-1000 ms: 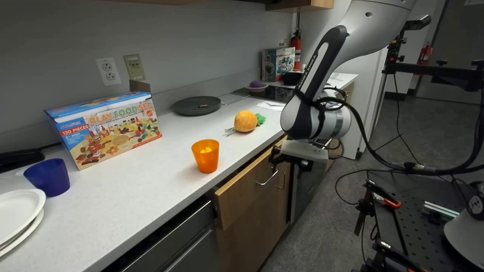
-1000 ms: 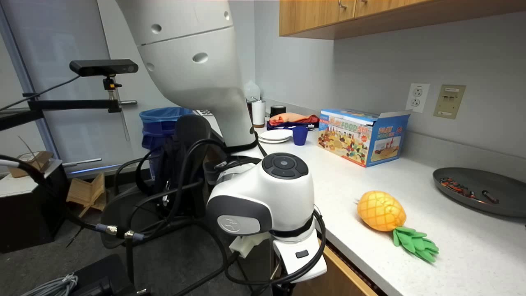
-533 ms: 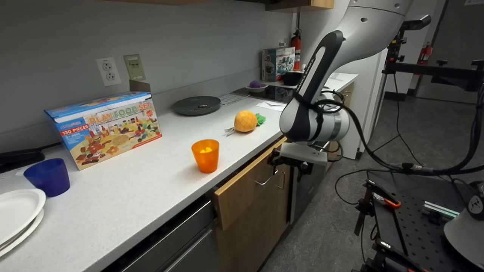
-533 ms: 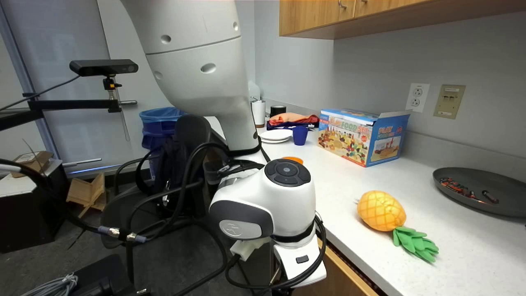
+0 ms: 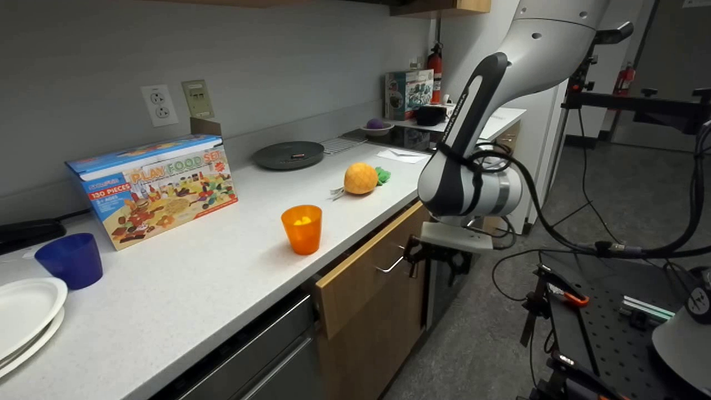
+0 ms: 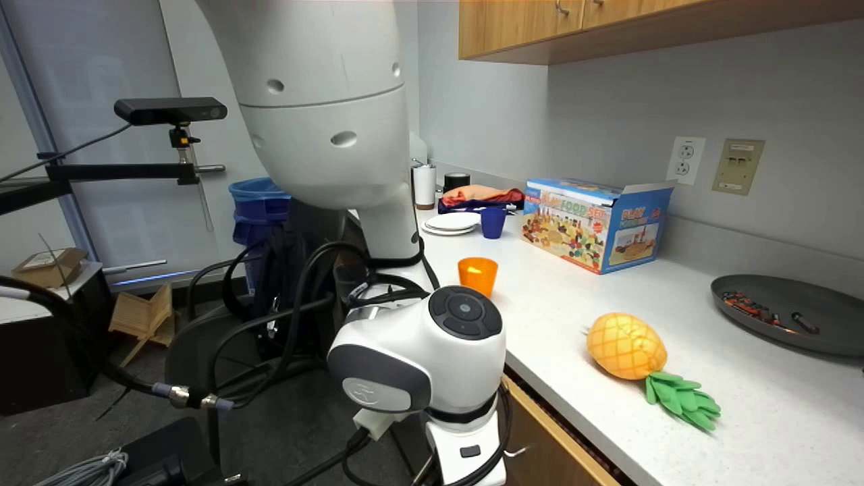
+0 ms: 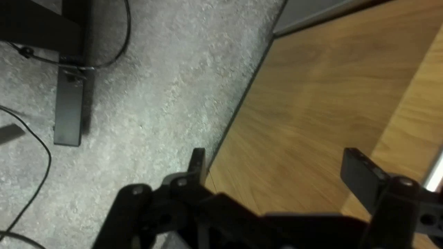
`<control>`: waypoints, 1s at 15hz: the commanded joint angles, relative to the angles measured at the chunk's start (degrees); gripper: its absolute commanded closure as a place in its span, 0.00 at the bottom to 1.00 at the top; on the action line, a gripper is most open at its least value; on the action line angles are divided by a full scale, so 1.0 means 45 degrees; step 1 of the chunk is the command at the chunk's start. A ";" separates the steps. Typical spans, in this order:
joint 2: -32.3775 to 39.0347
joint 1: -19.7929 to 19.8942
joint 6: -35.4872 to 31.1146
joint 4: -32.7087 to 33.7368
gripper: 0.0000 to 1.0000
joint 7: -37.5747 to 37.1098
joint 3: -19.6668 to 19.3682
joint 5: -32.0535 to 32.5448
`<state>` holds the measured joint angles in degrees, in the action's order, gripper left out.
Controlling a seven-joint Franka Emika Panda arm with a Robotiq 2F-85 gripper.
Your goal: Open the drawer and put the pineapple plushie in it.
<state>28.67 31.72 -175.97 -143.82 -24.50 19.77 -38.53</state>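
The drawer has a light wood front with a silver bar handle. It stands partly open, with a dark gap below the counter edge; its interior is mostly hidden. The drawer front also shows in an exterior view. The pineapple plushie lies on its side on the counter, yellow-orange with green leaves, and shows in an exterior view. My gripper is open and empty in front of the drawer, close to the handle's far end. In the wrist view my gripper's fingers are wide apart, with the handle outside the right finger.
An orange cup stands near the counter edge by the drawer. A play food box, a dark pan and a blue cup are on the counter. A black oven front is beyond the drawer.
My gripper has moved a little down and out, away from the drawer handle. The drawer and the plushie have not moved. The orange cup has come into view beside the arm.
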 commanded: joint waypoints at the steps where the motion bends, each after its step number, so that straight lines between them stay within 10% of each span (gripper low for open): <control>1: 0.0936 0.1106 0.0356 -0.0529 0.00 0.0632 0.1015 -0.0307; 10: -0.2105 -0.0666 -0.0146 -0.3604 0.00 -0.0849 -0.0159 -0.0014; 15: -0.3169 -0.4772 -0.0636 -0.3273 0.00 -0.1573 -0.4557 0.1011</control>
<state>17.60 21.04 -177.30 -158.53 -28.05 10.42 -37.42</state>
